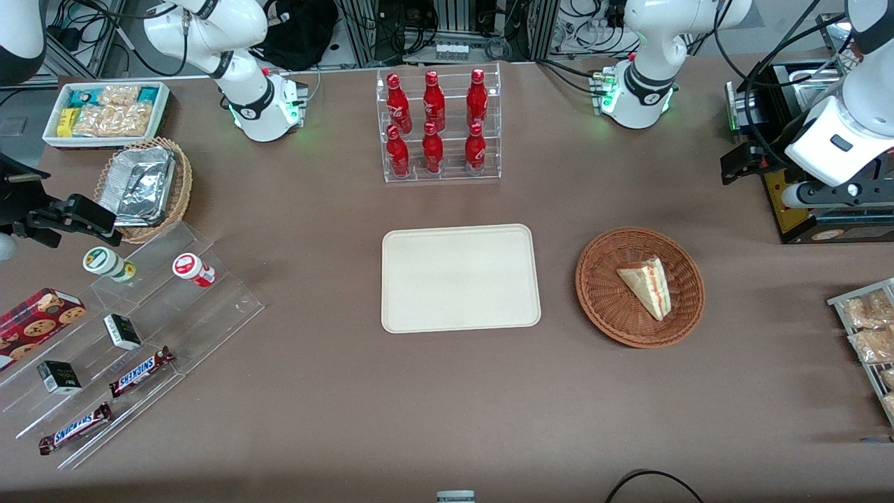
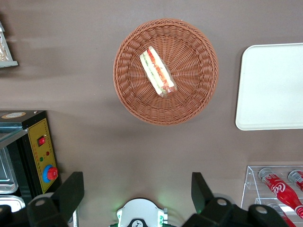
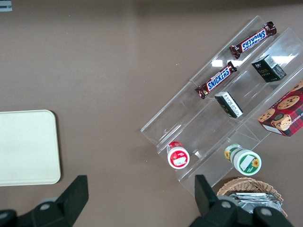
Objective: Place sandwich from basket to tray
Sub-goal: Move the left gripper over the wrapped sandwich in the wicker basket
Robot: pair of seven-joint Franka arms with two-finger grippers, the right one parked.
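Note:
The sandwich (image 1: 649, 285), a pale wedge with red and green filling at its cut edge, lies in the round reddish-brown wicker basket (image 1: 601, 307). The cream tray (image 1: 461, 277) lies flat and bare beside the basket, toward the parked arm's end. My gripper (image 1: 744, 162) hangs high above the table, farther from the front camera than the basket and toward the working arm's end. It is open and empty. The left wrist view looks down on the sandwich (image 2: 157, 72), the basket (image 2: 189, 101) and the tray (image 2: 272, 85). There my gripper (image 2: 137, 191) has its fingers wide apart, well clear of the basket.
A clear rack of red bottles (image 1: 438, 126) stands farther back than the tray. A black machine with a yellow panel (image 1: 803, 209) sits under my arm. Bagged snacks (image 1: 869, 328) lie at the working arm's end. A clear stepped shelf with candy (image 1: 133, 328) lies toward the parked arm's end.

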